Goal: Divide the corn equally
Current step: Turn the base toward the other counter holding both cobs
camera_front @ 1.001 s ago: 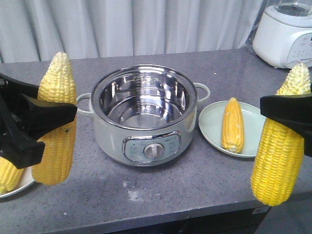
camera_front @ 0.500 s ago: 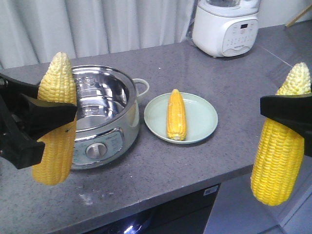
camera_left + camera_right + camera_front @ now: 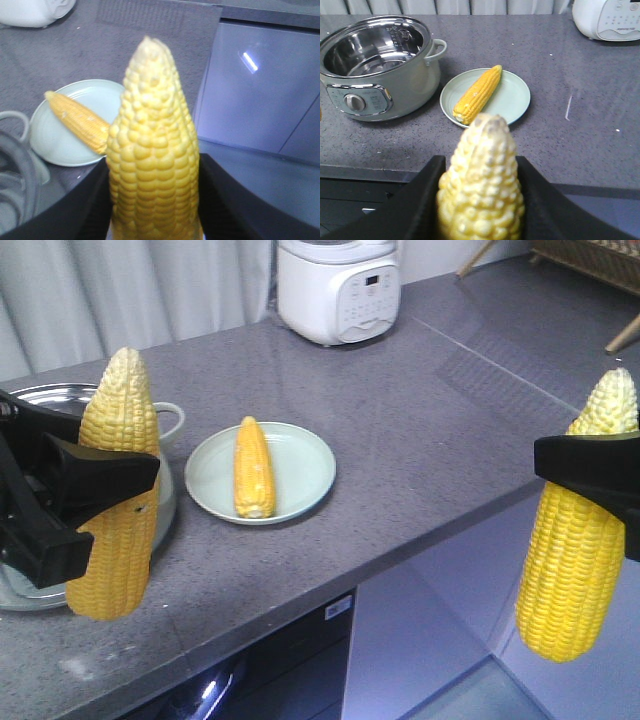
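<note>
Upright corn cob [image 3: 115,570], tip up, clamped btw fingers [image 3: 100,472] of left gripper [image 3: 118,485], w/ steel pot [image 3: 415,80] behind it. 2nd cob [image 3: 565,590], also upright, pinched tight in right gripper [image 3: 585,480], hanging out past table [image 3: 430,420] edge. 3rd cob [image 3: 253,468] lies on pale green plate [image 3: 305,465] on table, just beside pot.

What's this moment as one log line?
left fingers: shut on left cob, upright | right fingers: shut on right cob, upright | plate: third cob | pot: empty
</note>
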You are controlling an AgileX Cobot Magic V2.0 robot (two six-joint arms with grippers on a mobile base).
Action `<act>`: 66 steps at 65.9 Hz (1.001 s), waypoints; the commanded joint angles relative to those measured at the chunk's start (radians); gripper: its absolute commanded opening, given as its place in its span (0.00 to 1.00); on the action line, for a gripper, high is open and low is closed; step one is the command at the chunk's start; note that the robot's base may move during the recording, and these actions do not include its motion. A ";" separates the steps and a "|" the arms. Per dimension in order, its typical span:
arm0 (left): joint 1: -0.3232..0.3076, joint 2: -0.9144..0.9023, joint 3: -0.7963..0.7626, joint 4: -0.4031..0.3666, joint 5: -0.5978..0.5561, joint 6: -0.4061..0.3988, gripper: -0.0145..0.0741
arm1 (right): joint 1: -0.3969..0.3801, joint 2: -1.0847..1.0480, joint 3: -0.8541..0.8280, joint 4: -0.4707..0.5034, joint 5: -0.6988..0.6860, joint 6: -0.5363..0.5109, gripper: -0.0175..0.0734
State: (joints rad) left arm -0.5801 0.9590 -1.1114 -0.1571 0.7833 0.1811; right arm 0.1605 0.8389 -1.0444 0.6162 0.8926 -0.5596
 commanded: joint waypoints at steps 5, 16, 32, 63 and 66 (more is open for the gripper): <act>0.002 -0.008 -0.022 -0.017 -0.066 -0.002 0.45 | -0.005 -0.004 -0.024 0.026 -0.060 -0.005 0.38; 0.002 -0.008 -0.022 -0.017 -0.066 -0.002 0.45 | -0.005 -0.004 -0.024 0.026 -0.060 -0.005 0.38; 0.002 -0.008 -0.022 -0.017 -0.066 -0.002 0.45 | -0.005 -0.004 -0.024 0.026 -0.060 -0.005 0.38; 0.002 -0.008 -0.022 -0.017 -0.066 -0.002 0.45 | -0.005 -0.004 -0.024 0.026 -0.060 -0.005 0.38; 0.002 -0.008 -0.022 -0.017 -0.066 -0.002 0.45 | -0.005 -0.004 -0.024 0.026 -0.060 -0.005 0.38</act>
State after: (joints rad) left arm -0.5801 0.9590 -1.1114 -0.1571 0.7833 0.1811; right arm 0.1605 0.8389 -1.0444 0.6162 0.8926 -0.5596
